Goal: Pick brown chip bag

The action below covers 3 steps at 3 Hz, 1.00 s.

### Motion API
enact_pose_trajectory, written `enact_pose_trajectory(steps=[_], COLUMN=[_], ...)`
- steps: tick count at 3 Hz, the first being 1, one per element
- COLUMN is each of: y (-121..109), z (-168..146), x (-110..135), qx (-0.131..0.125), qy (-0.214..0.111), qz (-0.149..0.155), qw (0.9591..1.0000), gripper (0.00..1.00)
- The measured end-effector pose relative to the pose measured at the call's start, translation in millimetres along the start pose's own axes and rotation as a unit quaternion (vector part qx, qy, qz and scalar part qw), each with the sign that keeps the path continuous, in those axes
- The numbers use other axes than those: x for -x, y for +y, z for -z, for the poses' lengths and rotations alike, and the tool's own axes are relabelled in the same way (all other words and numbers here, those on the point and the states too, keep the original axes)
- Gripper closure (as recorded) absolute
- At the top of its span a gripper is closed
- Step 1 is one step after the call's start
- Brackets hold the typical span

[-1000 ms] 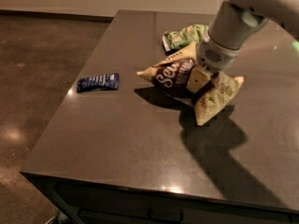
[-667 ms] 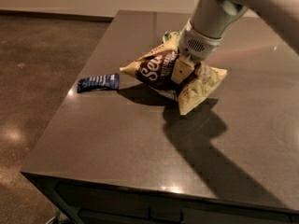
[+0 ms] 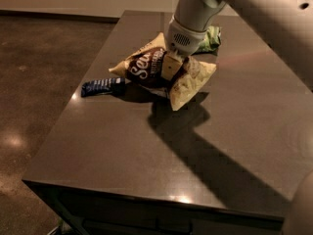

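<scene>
Your tool (image 3: pixel 170 70) hung over the far half of the surface (image 3: pixel 122 155), pointing down from the arm (image 3: pixel 254 9) that reached in from the upper right. It was letting go of the brown bag (image 3: pixel 144 67). You could see one pale finger (image 3: pixel 169 66) flat against the bag's dark front, just right of the white lettering. The other finger was hidden behind the bag.

The brown bag sat crumpled and tilted at the tool's tip. One cream end pointed left, toward the surface's left edge. The other cream end, printed with chips, drooped down to the right. A dark shadow lay on the surface right beneath and in front of it, so the bag looked raised. You could not tell whether its lowest corner touched the surface.

A green bag (image 3: pixel 211 37) lay behind the tool, partly covered by the wrist. A blue packet (image 3: pixel 102 86) lay flat near the left edge, just left of the brown bag and below its left tip. You could not tell whether the two touched. The arm's long shadow ran across the surface toward the near right corner. A dark brown floor (image 3: pixel 39 82) showed on the left, with a few dull glints.
</scene>
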State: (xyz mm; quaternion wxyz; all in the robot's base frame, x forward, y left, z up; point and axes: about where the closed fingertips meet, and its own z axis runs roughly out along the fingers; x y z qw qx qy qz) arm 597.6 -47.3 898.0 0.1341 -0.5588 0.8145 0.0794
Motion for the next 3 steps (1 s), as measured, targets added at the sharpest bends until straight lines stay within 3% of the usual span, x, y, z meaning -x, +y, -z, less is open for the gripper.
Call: enact_pose_trajectory(steps=[2, 3], y=[-1.3, -1.3], z=[-3.7, -3.7], x=[5.2, 5.2], qx=[-0.001, -0.001], qy=[-0.004, -0.004], qz=[0.002, 0.002], qw=[1.0, 1.0], gripper=[0.0, 0.0])
